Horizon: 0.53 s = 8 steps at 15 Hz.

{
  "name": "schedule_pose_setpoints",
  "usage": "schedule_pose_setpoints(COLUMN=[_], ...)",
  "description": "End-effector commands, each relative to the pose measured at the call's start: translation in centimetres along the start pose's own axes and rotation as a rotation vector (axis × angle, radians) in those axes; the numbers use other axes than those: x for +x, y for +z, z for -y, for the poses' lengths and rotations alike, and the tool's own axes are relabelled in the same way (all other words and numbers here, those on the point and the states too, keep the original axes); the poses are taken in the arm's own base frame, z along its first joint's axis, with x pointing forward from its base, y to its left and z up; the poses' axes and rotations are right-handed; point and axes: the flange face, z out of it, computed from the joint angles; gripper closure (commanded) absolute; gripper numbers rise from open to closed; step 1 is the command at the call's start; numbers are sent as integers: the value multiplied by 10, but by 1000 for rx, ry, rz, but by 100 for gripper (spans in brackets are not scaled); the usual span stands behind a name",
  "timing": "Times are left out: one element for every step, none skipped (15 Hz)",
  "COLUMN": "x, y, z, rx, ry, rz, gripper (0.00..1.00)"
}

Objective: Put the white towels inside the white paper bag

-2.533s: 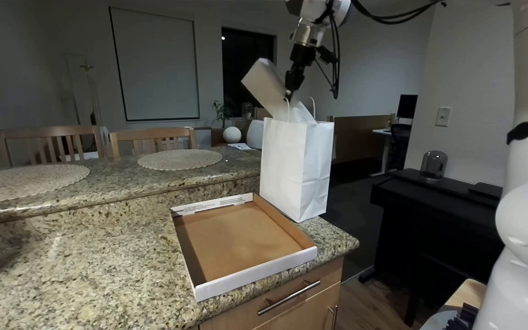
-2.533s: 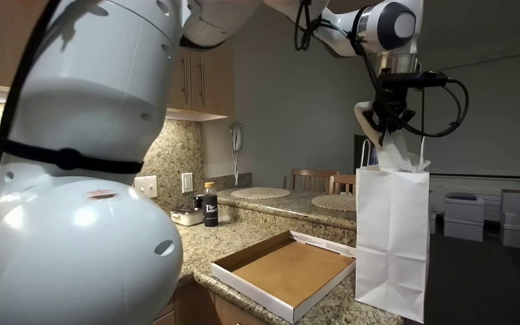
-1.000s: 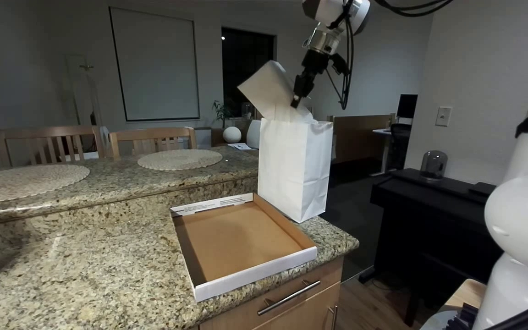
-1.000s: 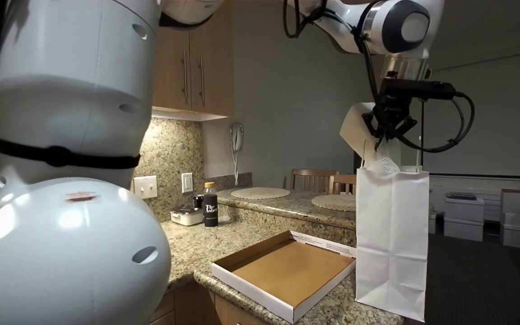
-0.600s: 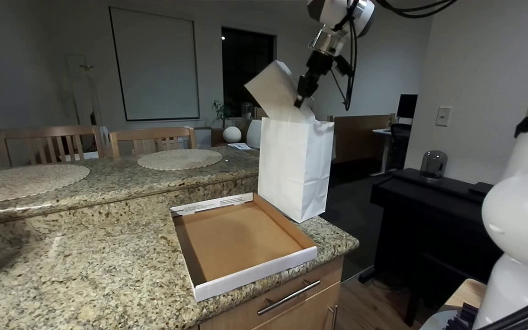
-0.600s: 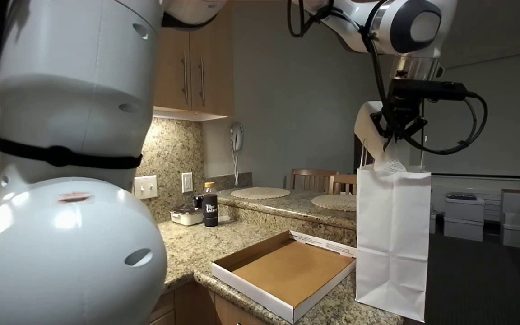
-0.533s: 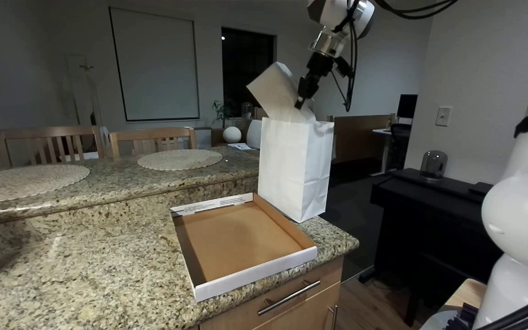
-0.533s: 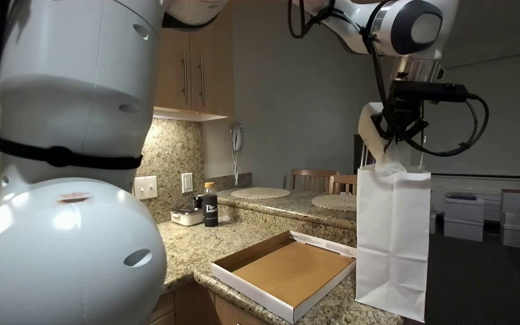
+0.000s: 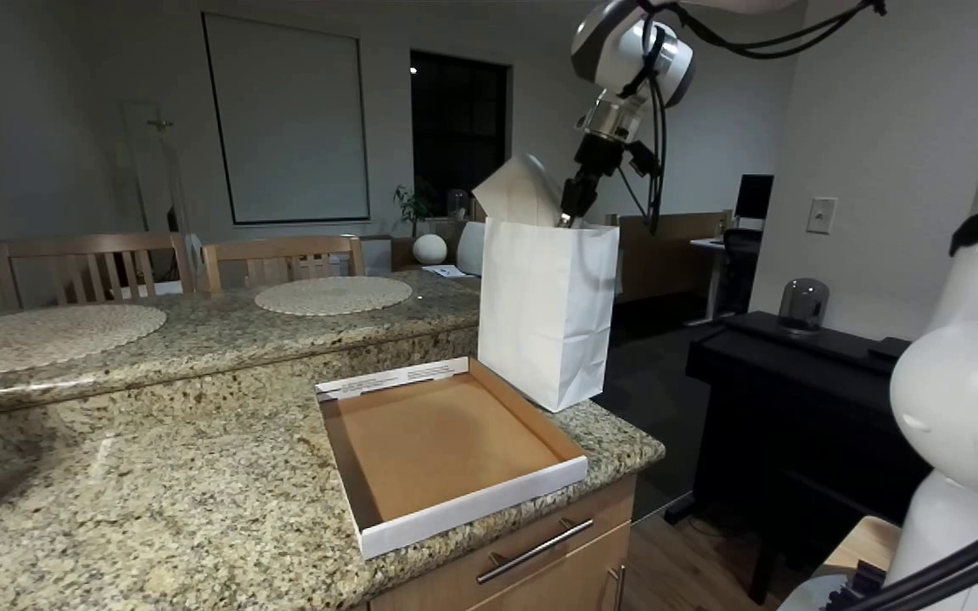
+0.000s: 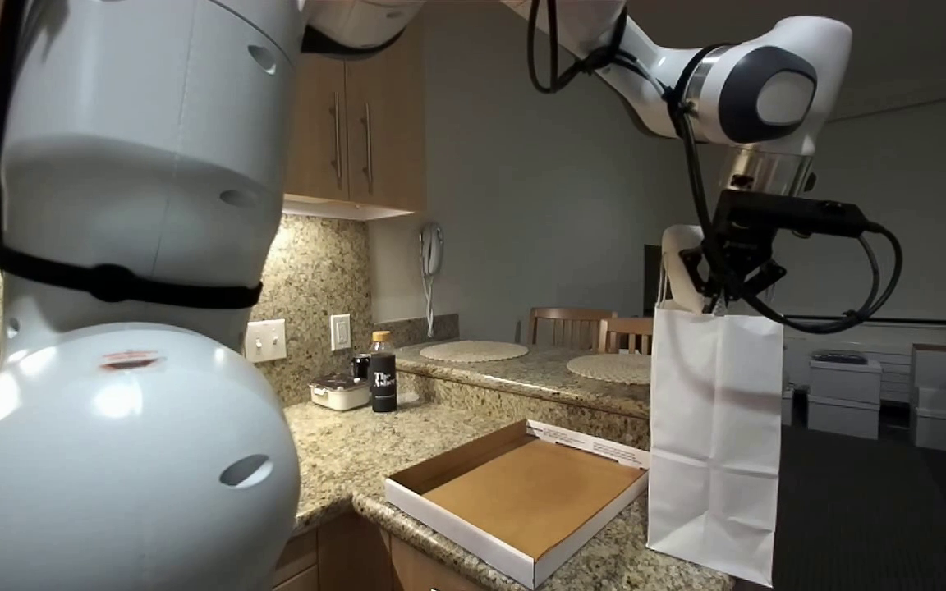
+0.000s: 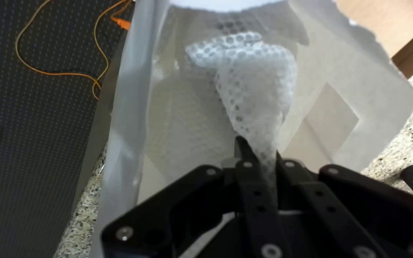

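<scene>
We see the gripper (image 11: 260,152), nearly closed, pinching a white towel (image 11: 258,89) at the mouth of the white paper bag (image 9: 531,314), which stands upright on the bench (image 9: 175,501), just beside the shallow brown cardboard tray (image 9: 446,441).

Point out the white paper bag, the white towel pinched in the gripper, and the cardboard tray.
White paper bag (image 9: 536,311): in an exterior view, on its broad side.
White towel (image 11: 260,86): in the wrist view, on its dimpled, bunched part.
Cardboard tray (image 10: 533,496): in an exterior view, on its brown inner floor.
</scene>
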Motion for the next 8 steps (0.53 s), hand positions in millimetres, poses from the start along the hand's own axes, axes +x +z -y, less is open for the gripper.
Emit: schedule_pose_setpoints(x=[-17, -18, -19, -20, -22, -23, -25, -27], y=[-1, -1, -2, -3, -4, -7, -10, -15], z=[4, 4, 5, 7, 9, 11, 13, 17], rx=[-27, -33, -37, -40, -40, -42, -45, -51], ry=[-38, -41, -43, -45, -50, -55, -61, -65], rz=[-21, -20, -19, -18, -17, -17, -19, -26], gripper=[66, 64, 60, 53, 47, 41, 34, 28])
